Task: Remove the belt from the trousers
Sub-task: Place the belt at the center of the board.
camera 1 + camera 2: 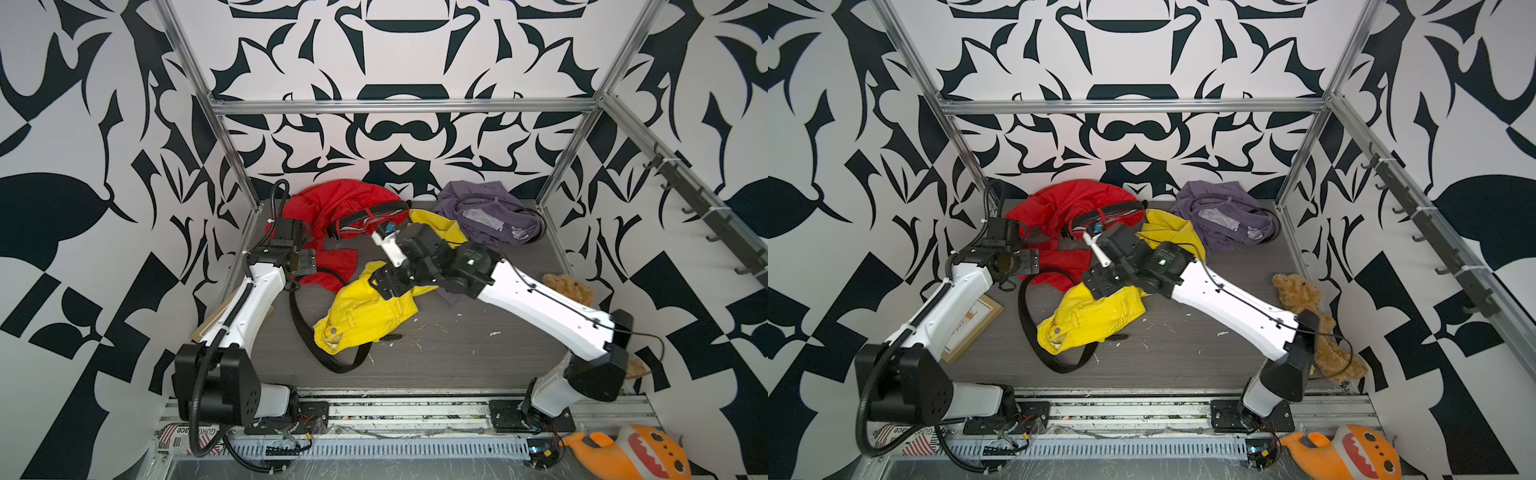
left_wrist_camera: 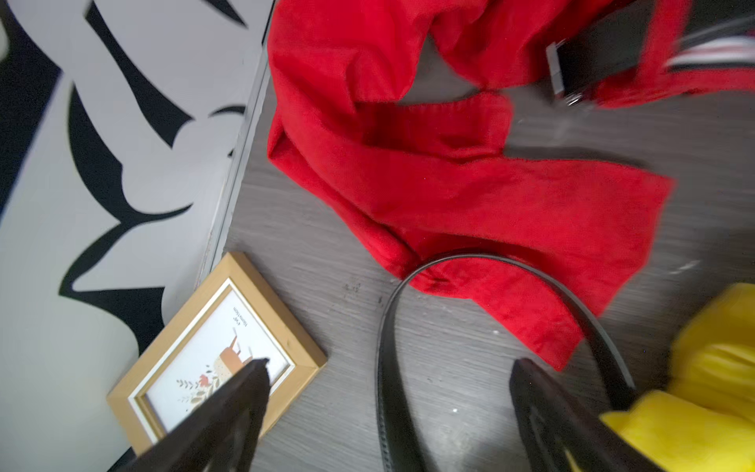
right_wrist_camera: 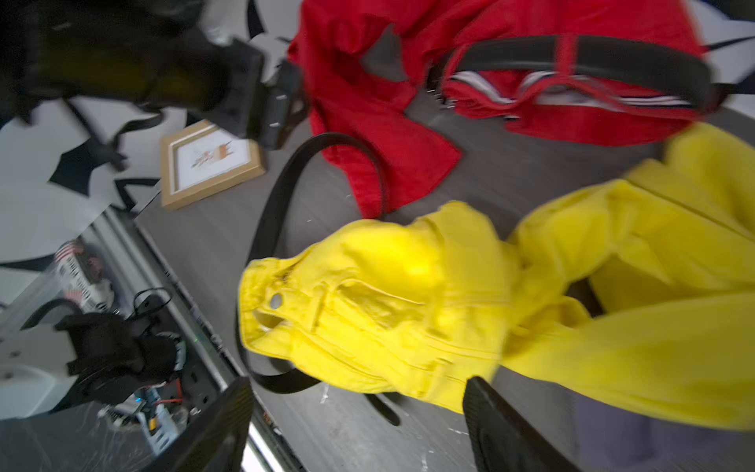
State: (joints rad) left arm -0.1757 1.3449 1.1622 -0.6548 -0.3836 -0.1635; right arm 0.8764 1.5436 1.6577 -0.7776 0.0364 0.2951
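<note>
One orange plush toy (image 1: 631, 453) lies nearest, beyond the front rail by the right arm's base. On the grey table (image 1: 457, 361) the black belt (image 1: 332, 367) makes a loose loop. Its front bend lies flat before the yellow trousers (image 1: 365, 311). One run curves up their left side toward the left arm. The other passes under the waistband, its tip showing to the right of the waist. Whether it is threaded through any loop cannot be told.

The right gripper (image 3: 357, 386) hovers over the yellow trousers, jaws spread wide with nothing between them. The left gripper (image 2: 390, 367) hangs just left of them, jaws likewise wide and empty, with the belt lying on the table below.

A wooden picture frame (image 1: 971, 328) lies by the left wall and a brown teddy bear (image 1: 1304, 299) by the right. Farther back, red trousers (image 1: 332, 199) carry a second black belt (image 3: 633, 55) in their waistband, and a purple garment (image 1: 486, 199) sits crumpled in the far right corner.
</note>
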